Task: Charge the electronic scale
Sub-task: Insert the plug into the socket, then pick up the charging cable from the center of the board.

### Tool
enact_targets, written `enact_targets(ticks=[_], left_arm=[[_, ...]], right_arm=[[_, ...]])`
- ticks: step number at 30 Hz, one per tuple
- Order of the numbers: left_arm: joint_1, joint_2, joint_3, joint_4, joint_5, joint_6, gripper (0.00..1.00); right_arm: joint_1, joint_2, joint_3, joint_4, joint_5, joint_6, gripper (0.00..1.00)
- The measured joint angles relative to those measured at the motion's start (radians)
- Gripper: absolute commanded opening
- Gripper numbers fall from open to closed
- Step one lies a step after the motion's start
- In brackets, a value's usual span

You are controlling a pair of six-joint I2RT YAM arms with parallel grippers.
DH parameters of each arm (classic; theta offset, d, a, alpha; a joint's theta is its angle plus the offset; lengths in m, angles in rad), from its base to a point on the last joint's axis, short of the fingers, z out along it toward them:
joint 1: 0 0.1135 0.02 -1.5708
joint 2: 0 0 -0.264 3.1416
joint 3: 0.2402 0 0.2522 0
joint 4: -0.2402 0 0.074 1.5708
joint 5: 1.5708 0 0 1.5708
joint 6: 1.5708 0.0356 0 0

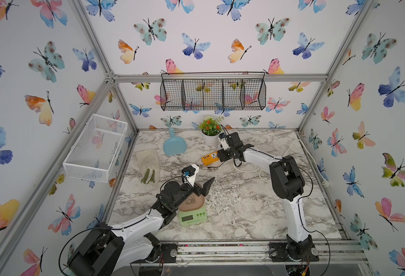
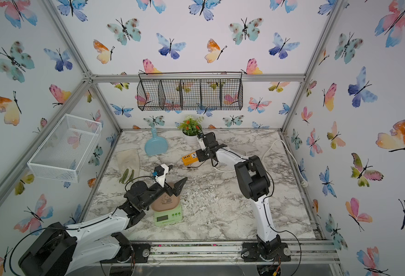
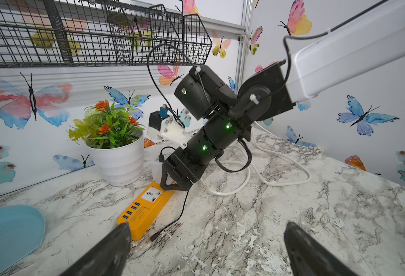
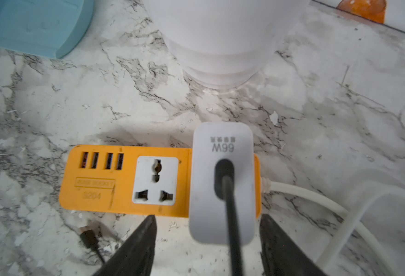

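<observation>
The electronic scale (image 1: 193, 211) (image 2: 168, 211), pale green with a tan panda tray, sits near the table's front left. My left gripper (image 1: 204, 175) (image 2: 175, 175) (image 3: 207, 227) hovers over its tray, open and empty. Farther back lies an orange power strip (image 1: 208, 159) (image 2: 188, 158) (image 3: 144, 210) (image 4: 125, 179) with a white charger (image 4: 220, 186) plugged into it. My right gripper (image 1: 217, 157) (image 4: 206, 217) is open astride the charger, a gap on each side. A black cable runs from the charger; its free plug (image 4: 89, 236) (image 3: 155, 236) lies on the table, apart from the scale.
A white plant pot (image 1: 210, 139) and a blue dustpan (image 1: 172, 144) stand behind the strip. A glove (image 1: 149, 163) lies at the left. The strip's white cord (image 1: 292, 148) loops to the right wall. A white basket (image 1: 96, 148) and a black wire basket (image 1: 213, 94) hang on the walls.
</observation>
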Motion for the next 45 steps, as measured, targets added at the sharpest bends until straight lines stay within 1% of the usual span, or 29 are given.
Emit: enact_targets(ticks=[3, 6, 8, 10, 13, 16, 19, 23, 27, 32, 37, 45], left_arm=[[0.0, 0.0, 0.0, -0.002, 0.0, 0.0, 1.0], [0.0, 0.0, 0.0, -0.003, 0.0, 0.0, 1.0], [0.0, 0.0, 0.0, -0.006, 0.0, 0.0, 1.0], [0.0, 0.0, 0.0, -0.008, 0.0, 0.0, 1.0], [0.0, -0.001, 0.0, -0.008, 0.0, 0.0, 1.0], [0.0, -0.002, 0.0, -0.009, 0.0, -0.001, 1.0], [0.0, -0.008, 0.0, -0.008, -0.003, -0.005, 0.99], [0.0, -0.009, 0.0, -0.008, -0.028, -0.023, 0.98], [0.0, -0.003, 0.0, -0.007, -0.063, -0.048, 0.98], [0.0, 0.015, 0.002, -0.009, -0.098, -0.079, 0.97], [0.0, 0.035, 0.036, -0.004, -0.12, -0.116, 0.95], [0.0, 0.083, 0.054, 0.02, -0.119, -0.153, 0.94]], right_arm=[[0.0, -0.103, -0.093, 0.011, -0.026, 0.035, 0.78], [-0.001, -0.201, -0.208, 0.058, -0.044, 0.085, 0.78], [-0.005, -0.24, -0.278, 0.104, -0.051, 0.134, 0.77], [-0.01, -0.259, -0.346, 0.155, -0.072, 0.192, 0.75], [-0.016, -0.259, -0.448, 0.25, -0.112, 0.298, 0.69], [-0.02, -0.248, -0.514, 0.315, -0.15, 0.401, 0.67], [-0.021, -0.237, -0.534, 0.379, -0.18, 0.485, 0.63], [-0.021, -0.233, -0.546, 0.464, -0.212, 0.578, 0.55], [-0.021, -0.205, -0.546, 0.537, -0.25, 0.648, 0.54], [-0.02, -0.178, -0.566, 0.578, -0.272, 0.703, 0.52], [-0.02, -0.166, -0.575, 0.595, -0.28, 0.736, 0.51], [-0.02, -0.119, -0.572, 0.651, -0.282, 0.782, 0.47]])
